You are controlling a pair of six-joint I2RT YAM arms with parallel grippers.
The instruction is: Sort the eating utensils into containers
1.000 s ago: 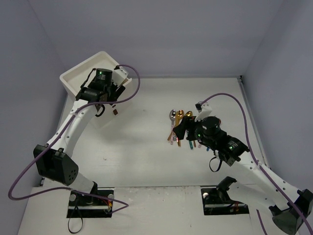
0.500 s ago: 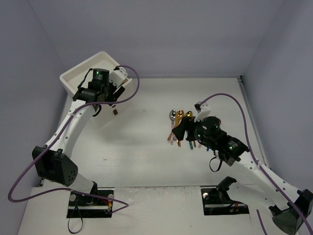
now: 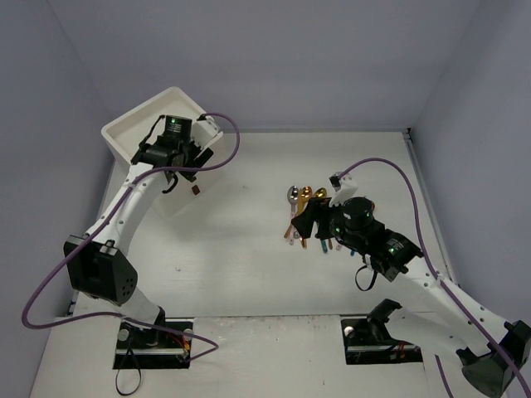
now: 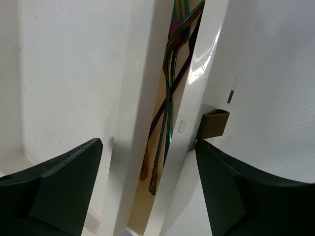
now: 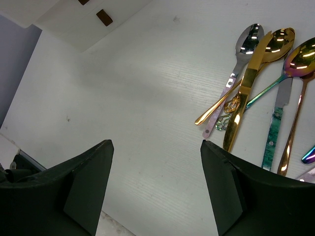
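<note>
Item: cutlery sort, one moment.

Cabinet [image 3: 153, 124] – white, boxy, at the far left corner of the table [image 3: 241, 265]. The top view shows one brown handle [image 3: 197, 189] on its near face.

Drawer [image 4: 197, 98] – pulled out by a narrow gap, its brown handle [image 4: 212, 124] on the front panel. I cannot tell which of the drawers it is.

Cutlery [image 4: 170, 88] – at least three pieces, one a rainbow purple-green fork, lying crossed inside that drawer, tines at the far end of the gap.

Left gripper [image 4: 147, 196] – above the cabinet and looking down into the drawer gap. Jaws spread wide, nothing between them.

Utensils [image 3: 305, 211] – the unsorted group lies loose on the table right of centre, handles toward the near side, well apart from the cabinet.

- silver spoon [image 5: 244, 44], leftmost, bowl at the far end
- gold knife [image 5: 246, 93], laid across the gold spoon's handle
- gold spoon [image 5: 278, 42], just right of the knife's tip
- teal knife [image 5: 273, 132], right of the gold knife
- rainbow spoon [image 5: 304, 56], bowl tinted purple, at the right edge of the wrist view

Right gripper [image 5: 157, 191] – just near and left of the group, over bare table. Jaws spread apart and empty, touching no utensil.
</note>
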